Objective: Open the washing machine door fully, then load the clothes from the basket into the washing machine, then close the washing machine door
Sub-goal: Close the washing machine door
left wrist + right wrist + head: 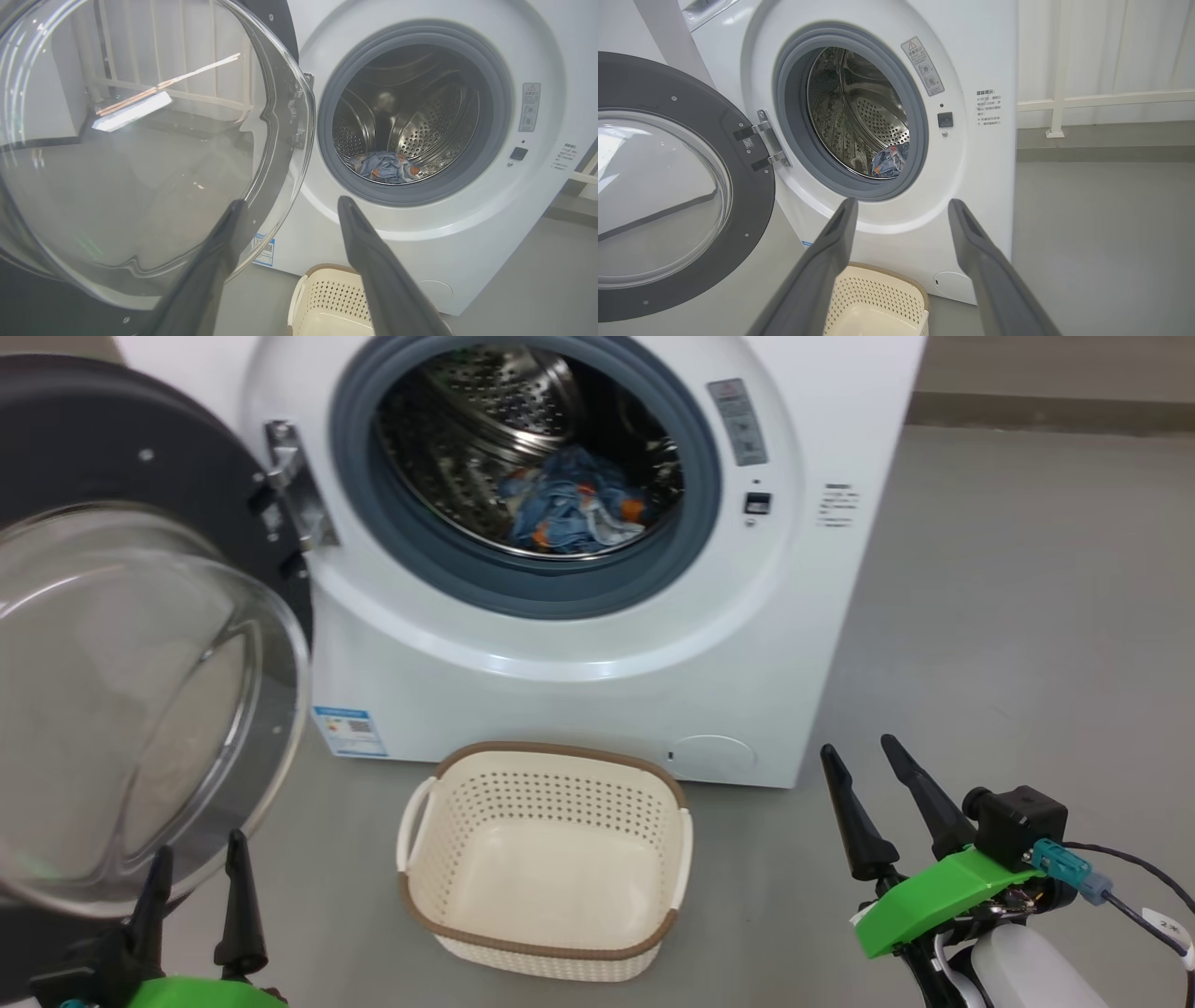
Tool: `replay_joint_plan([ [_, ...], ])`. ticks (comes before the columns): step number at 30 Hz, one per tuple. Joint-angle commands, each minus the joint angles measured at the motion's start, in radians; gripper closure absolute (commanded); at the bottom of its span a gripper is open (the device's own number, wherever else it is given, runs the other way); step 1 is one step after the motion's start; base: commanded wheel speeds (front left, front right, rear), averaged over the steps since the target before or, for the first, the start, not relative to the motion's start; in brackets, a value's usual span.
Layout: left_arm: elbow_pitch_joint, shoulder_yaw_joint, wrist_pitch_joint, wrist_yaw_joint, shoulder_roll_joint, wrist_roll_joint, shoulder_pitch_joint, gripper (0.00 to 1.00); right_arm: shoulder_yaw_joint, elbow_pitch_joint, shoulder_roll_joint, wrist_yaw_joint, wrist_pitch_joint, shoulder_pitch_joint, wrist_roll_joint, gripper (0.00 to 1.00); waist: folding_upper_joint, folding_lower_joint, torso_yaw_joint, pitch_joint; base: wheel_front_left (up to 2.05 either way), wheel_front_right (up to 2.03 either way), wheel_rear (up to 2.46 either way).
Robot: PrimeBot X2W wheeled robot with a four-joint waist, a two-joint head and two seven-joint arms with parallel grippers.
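Observation:
The washing machine (560, 691) stands ahead with its round black door (121, 644) swung wide to the left, its glass bowl bulging toward me. The clothes (569, 509), light blue with orange patches, lie bundled inside the steel drum; I also see the clothes (385, 166) and the clothes (891, 161) from both wrists. The cream basket (546, 859) sits on the floor before the machine with nothing in it. My left gripper (198, 873) is open at the lower left, just under the door's glass. My right gripper (864, 761) is open at the lower right, right of the basket.
Grey floor (1008, 616) stretches to the right of the machine. A white railing (1101, 100) and a pale wall stand behind on the right in the right wrist view. The open door (140, 140) takes up the room close in front of the left arm.

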Motion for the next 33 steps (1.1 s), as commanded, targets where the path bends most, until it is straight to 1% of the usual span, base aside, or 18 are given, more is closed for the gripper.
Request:
replay_joint_plan([
  [1, -0.020, 0.028, 0.000, 0.012, 0.025, 0.009, -0.027, 0.00, 0.021, -0.018, -0.002, 0.006, -0.005, -0.012, 0.012, 0.00, 0.0000, 0.0000, 0.066, -0.018, 0.00, 0.00, 0.00],
  [8, -0.018, 0.024, 0.005, 0.022, 0.030, 0.008, -0.021, 0.00, 0.032, -0.012, -0.003, 0.006, -0.005, -0.008, 0.025, 0.00, 0.0000, 0.0000, 0.148, -0.032, 0.00, 0.00, 0.00],
  [9, -0.018, 0.024, 0.005, 0.022, 0.030, 0.008, -0.021, 0.00, 0.032, -0.012, -0.003, 0.006, -0.005, -0.008, 0.025, 0.00, 0.0000, 0.0000, 0.148, -0.032, 0.00, 0.00, 0.00],
  [16, -0.033, 0.019, 0.014, 0.032, 0.038, 0.007, -0.016, 0.00, 0.037, -0.013, 0.001, 0.006, -0.005, -0.003, 0.032, 0.00, 0.0000, 0.0000, 0.222, -0.038, 0.00, 0.00, 0.00],
  [26, -0.036, 0.005, 0.020, 0.038, 0.036, 0.003, -0.012, 0.00, 0.048, -0.010, 0.003, 0.006, -0.005, -0.007, 0.038, 0.00, 0.0000, 0.0000, 0.287, -0.037, 0.00, 0.00, 0.00],
  [33, -0.040, 0.006, 0.019, 0.045, 0.040, -0.003, -0.007, 0.00, 0.051, -0.008, 0.005, 0.006, -0.005, -0.008, 0.042, 0.00, 0.0000, 0.0000, 0.316, -0.037, 0.00, 0.00, 0.00],
])
